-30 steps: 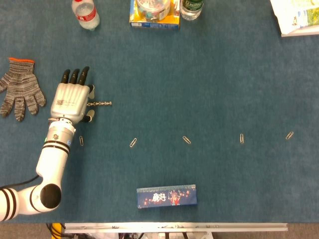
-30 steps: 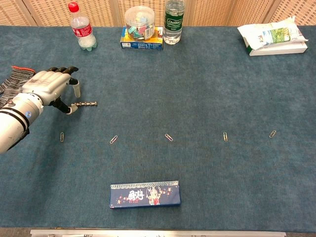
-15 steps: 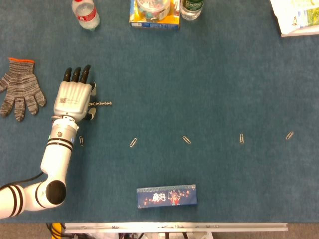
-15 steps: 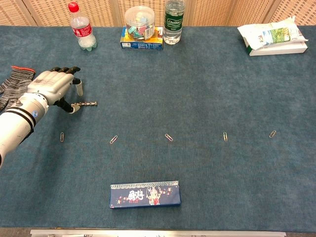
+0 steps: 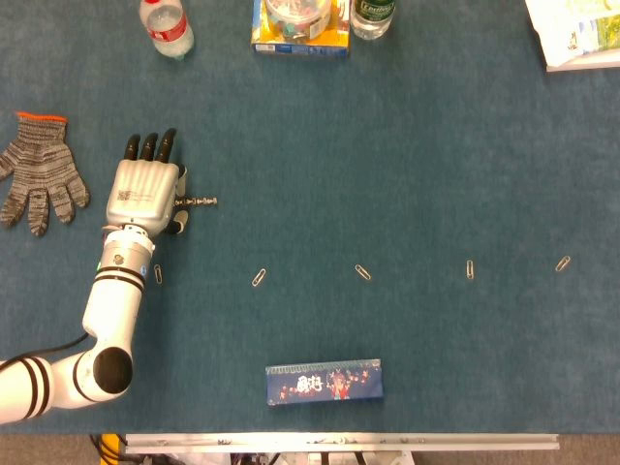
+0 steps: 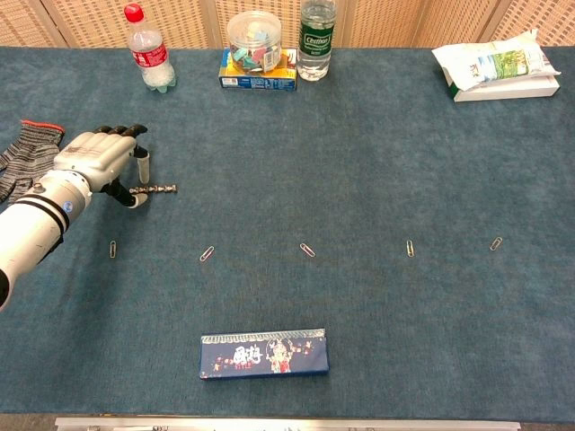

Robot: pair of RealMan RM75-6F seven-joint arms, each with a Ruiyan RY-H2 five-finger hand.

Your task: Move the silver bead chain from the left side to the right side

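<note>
The short silver bead chain [image 5: 200, 201] lies straight on the blue table cloth at the left; the chest view shows the chain [image 6: 158, 189] flat on the cloth. My left hand [image 5: 145, 194] hovers palm down over its left end. In the chest view the left hand [image 6: 97, 159] has a finger pointing down just above the chain's end and the thumb just below it. The chain's end sits between them, and I cannot see contact. The right hand is outside both views.
A grey knit glove [image 5: 39, 176] lies left of the hand. Several paper clips, such as one [image 5: 259, 277], lie in a row across the middle. A blue box [image 5: 324, 381] sits near the front edge. Bottles [image 5: 166, 25] and a jar [image 6: 254, 42] stand at the back, and a white packet [image 6: 494, 65] lies back right.
The left hand has shifted slightly right and forward over the chain's end, its finger and thumb drawing closer around it. The chain has not moved.
</note>
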